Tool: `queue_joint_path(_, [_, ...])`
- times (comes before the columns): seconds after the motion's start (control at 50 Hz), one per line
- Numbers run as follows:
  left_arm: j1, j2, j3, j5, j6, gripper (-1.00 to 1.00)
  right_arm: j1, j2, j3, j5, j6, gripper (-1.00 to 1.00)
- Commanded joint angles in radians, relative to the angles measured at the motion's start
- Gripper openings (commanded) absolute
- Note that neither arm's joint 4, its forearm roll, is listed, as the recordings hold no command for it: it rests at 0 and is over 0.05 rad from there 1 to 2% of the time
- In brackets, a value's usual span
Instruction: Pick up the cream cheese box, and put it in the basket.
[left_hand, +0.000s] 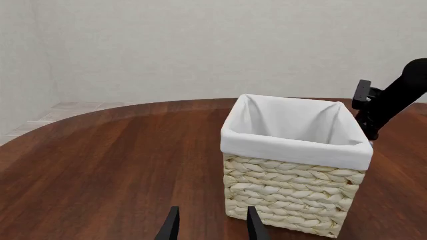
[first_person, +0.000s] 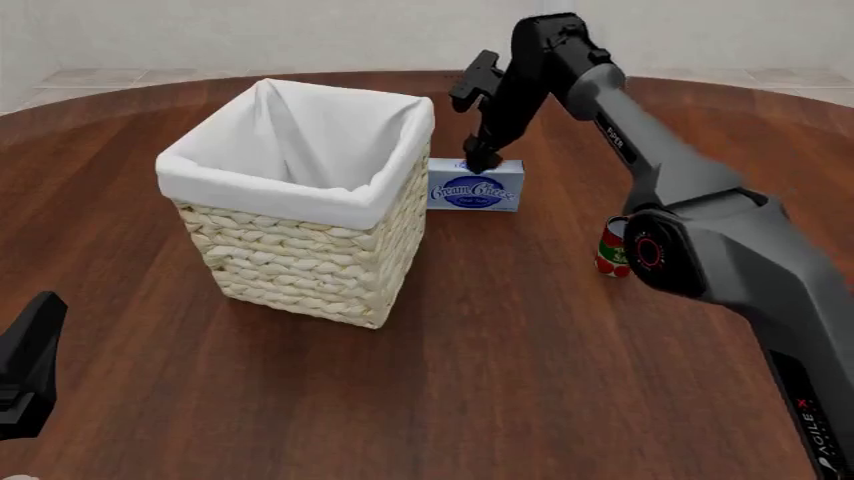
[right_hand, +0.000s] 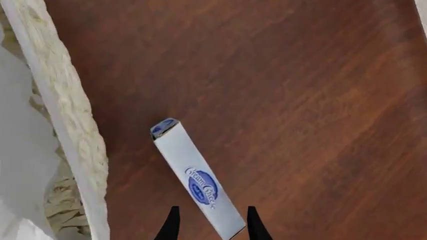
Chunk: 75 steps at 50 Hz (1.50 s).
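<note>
The cream cheese box (first_person: 475, 187) looks like a light, stiff carton with smooth printed faces — easy to lift, but likely to slip or twist if pinched near a corner. The best hold is probably across its two broad faces at the middle of the top edge, with enough squeeze to grip without denting the card.

It is small, flat and rectangular, pale blue-white, with a dark blue oval logo. It stands on its long edge on the brown table (first_person: 534, 350), just beside the far right wall of the basket (first_person: 300, 255); whether the two touch cannot be told. The basket is cream wicker with a white cloth liner.

The right gripper (right_hand: 210, 222) hangs directly over the box, its jaws open a little wider than the carton's thin top and straddling one end of it in the right wrist view; they have hold of nothing yet.

The left gripper (left_hand: 211, 225) sits well back near the table's near edge — jaws apart and empty, pointing toward the basket.

A red can (first_person: 613, 250) stands partly hidden behind the right arm.
</note>
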Motion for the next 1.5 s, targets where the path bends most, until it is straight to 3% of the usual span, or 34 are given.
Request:
queue_joint_path(0.02, [0.0, 0.0, 0.0, 0.0, 0.0, 1.0, -0.014, 0.033, -0.003, 0.0, -0.011, 1.0])
queue_joint_path(0.38, [0.0, 0.0, 0.0, 0.0, 0.0, 1.0, -0.033, 0.079, -0.01, 0.0, -0.063, 1.0])
queue_joint_path(1.5, [0.0, 0.0, 0.0, 0.0, 0.0, 1.0, -0.023, 0.158, -0.062, 0.0, -0.042, 1.0])
